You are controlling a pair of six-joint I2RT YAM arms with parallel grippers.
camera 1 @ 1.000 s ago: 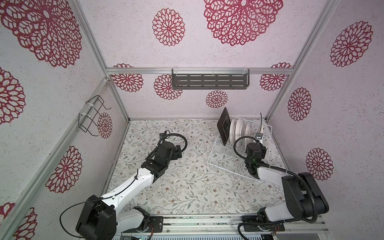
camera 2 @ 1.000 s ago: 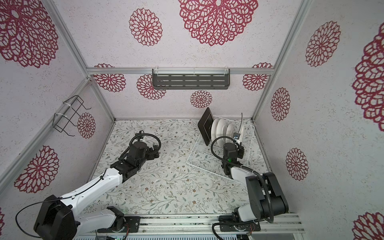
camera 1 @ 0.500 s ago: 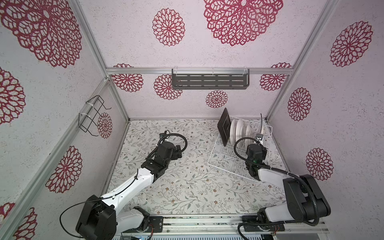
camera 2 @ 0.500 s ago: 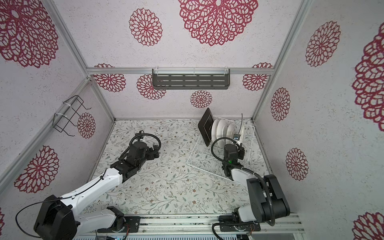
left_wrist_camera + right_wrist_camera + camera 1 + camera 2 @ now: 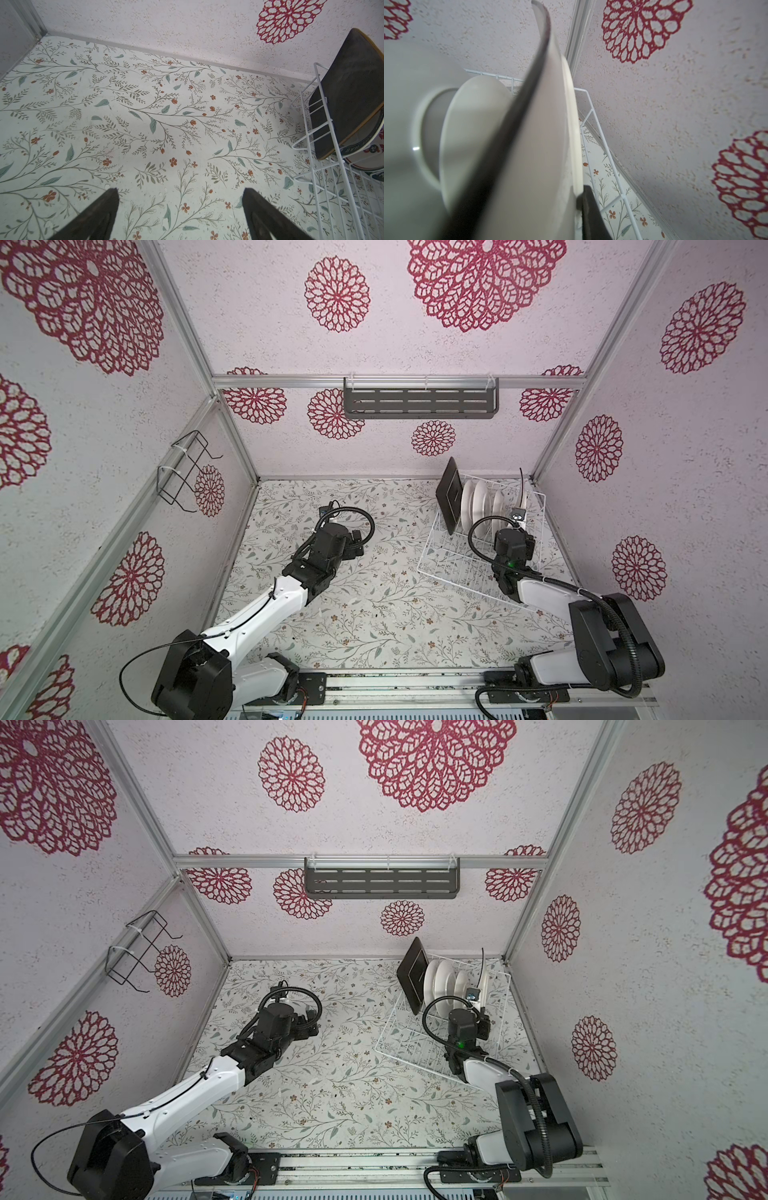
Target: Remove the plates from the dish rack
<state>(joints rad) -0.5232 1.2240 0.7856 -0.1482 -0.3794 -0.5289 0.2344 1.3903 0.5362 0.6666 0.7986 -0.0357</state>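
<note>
The white wire dish rack (image 5: 449,568) (image 5: 399,1048) stands at the back right, close to the right wall. A square black plate (image 5: 450,493) (image 5: 342,93) stands upright at its left end, with round white plates (image 5: 478,502) (image 5: 471,128) beside it. At the rack's right end my right gripper (image 5: 520,529) is shut on the square white plate with a dark edge (image 5: 524,499) (image 5: 546,145). Only one of its fingers (image 5: 589,212) shows, pressed against the plate's white face. My left gripper (image 5: 358,545) (image 5: 179,193) hangs open and empty over the floral floor, left of the rack.
A dark grey slotted shelf (image 5: 419,404) hangs on the back wall. A small black wire holder (image 5: 185,472) is fixed to the left wall. The right wall and corner post (image 5: 540,472) stand just behind the rack. Floral floor (image 5: 395,593) spreads between the arms.
The right arm has eased very slightly toward the front, still gripping the dark-edged plate. The left arm has not moved.
</note>
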